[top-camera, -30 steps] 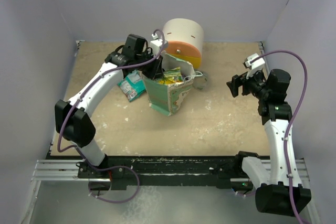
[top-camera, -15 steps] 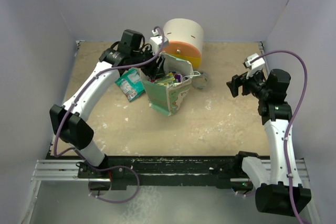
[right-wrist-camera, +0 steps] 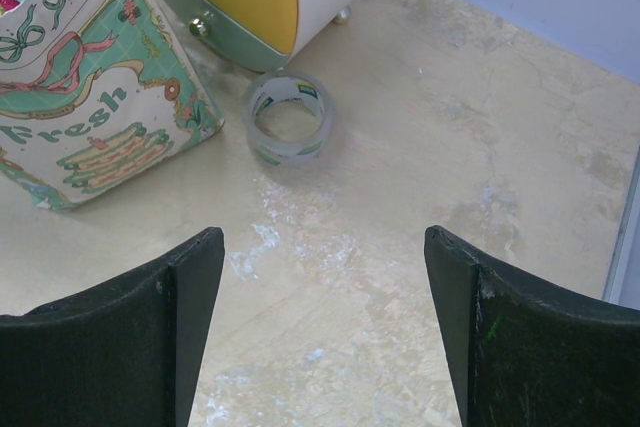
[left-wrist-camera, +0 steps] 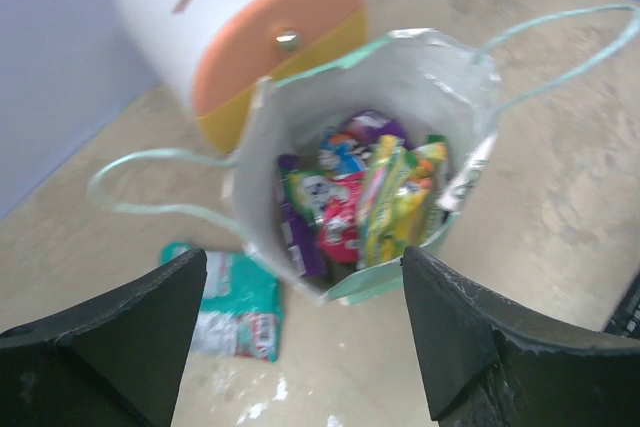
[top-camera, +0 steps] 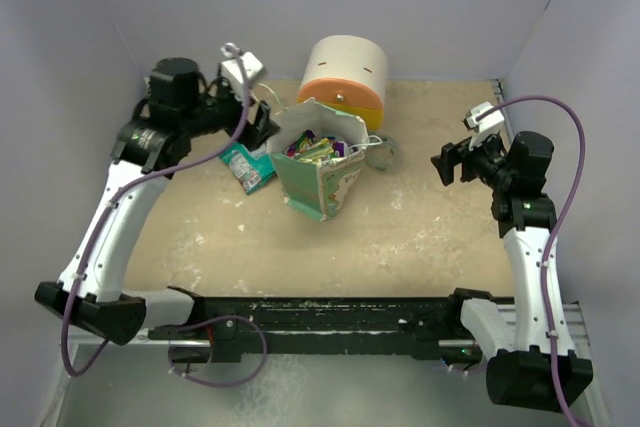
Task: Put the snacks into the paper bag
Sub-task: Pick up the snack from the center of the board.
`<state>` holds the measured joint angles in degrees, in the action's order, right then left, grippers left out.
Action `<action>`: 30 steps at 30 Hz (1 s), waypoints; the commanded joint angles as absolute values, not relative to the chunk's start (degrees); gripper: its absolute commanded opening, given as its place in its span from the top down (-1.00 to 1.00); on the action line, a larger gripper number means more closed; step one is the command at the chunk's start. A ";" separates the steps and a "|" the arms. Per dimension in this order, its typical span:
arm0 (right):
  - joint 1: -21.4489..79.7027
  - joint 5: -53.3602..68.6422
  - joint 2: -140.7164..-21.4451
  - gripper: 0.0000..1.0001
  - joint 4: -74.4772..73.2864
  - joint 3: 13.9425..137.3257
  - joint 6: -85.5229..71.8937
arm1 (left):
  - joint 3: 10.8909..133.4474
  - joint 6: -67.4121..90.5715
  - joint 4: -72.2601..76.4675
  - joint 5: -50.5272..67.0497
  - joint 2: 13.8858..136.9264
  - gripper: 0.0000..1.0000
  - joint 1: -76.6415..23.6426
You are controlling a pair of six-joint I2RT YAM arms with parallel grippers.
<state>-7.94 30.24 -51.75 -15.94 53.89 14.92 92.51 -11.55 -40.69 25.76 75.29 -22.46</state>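
Observation:
The mint-green paper bag (top-camera: 322, 175) stands upright in the middle of the table, its mouth open, with several shiny snacks (left-wrist-camera: 355, 197) in purple, red and yellow-green inside. One teal snack packet (top-camera: 248, 164) lies flat on the table just left of the bag, also seen in the left wrist view as a teal packet (left-wrist-camera: 232, 307). My left gripper (top-camera: 262, 125) hangs open and empty above and left of the bag. My right gripper (top-camera: 448, 163) hovers open and empty at the right side, well away from the bag (right-wrist-camera: 85, 97).
A round cream, orange and yellow drawer unit (top-camera: 347, 80) stands right behind the bag. A small clear tape ring (right-wrist-camera: 288, 129) lies on the table just right of the bag. Grey walls enclose the table on three sides.
My left gripper has opened and pulled back up and to the left, away from the bag's mouth. The bag's contents now show. The right arm has not moved.

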 commanded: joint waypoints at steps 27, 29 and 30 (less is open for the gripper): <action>-8.26 29.67 -49.98 -0.74 -21.87 56.13 18.85 | 77.01 -5.95 -28.67 37.76 91.38 -0.73 13.33; -8.25 29.28 -50.07 -0.74 -21.97 55.85 18.78 | 78.21 -5.67 -28.10 38.34 94.86 -0.73 13.34; -8.26 29.27 -50.14 -0.74 -21.97 55.74 18.81 | 79.05 -5.66 -28.31 38.67 96.80 -0.73 13.30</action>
